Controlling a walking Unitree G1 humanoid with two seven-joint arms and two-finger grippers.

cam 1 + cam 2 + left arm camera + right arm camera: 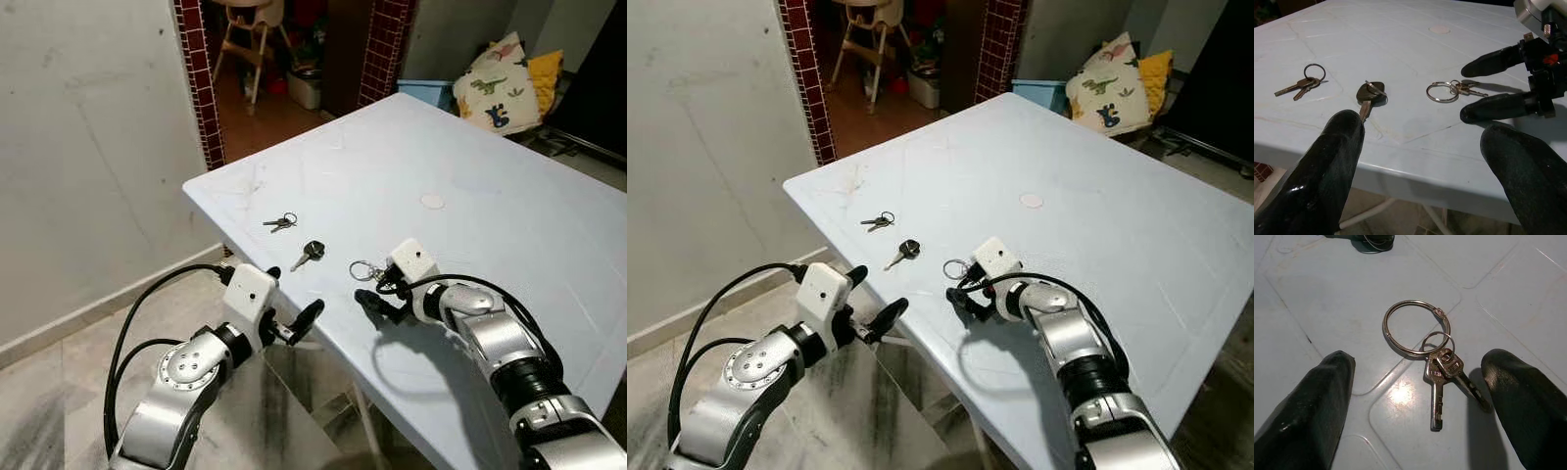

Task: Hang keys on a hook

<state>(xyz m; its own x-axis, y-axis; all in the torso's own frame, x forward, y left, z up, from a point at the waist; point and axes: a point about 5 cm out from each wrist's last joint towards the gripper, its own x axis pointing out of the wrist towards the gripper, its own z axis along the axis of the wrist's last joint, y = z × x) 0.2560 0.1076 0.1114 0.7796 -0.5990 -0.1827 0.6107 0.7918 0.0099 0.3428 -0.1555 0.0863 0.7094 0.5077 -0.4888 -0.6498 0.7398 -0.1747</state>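
Ringed keys [1437, 367] flat on table [509, 225]

You see a shiny metal ring with two keys [1420, 340] lying on the smooth, pale plastic-looking table [470, 235]. The right gripper [1415, 406] has glossy black fingers [1312, 406], smooth like rubber. The wall [88, 147] looks matt and scuffed.

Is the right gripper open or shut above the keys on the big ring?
Open. The right gripper has its two black fingers spread apart, one on each side of the keys on the big ring, which lie flat on the table.
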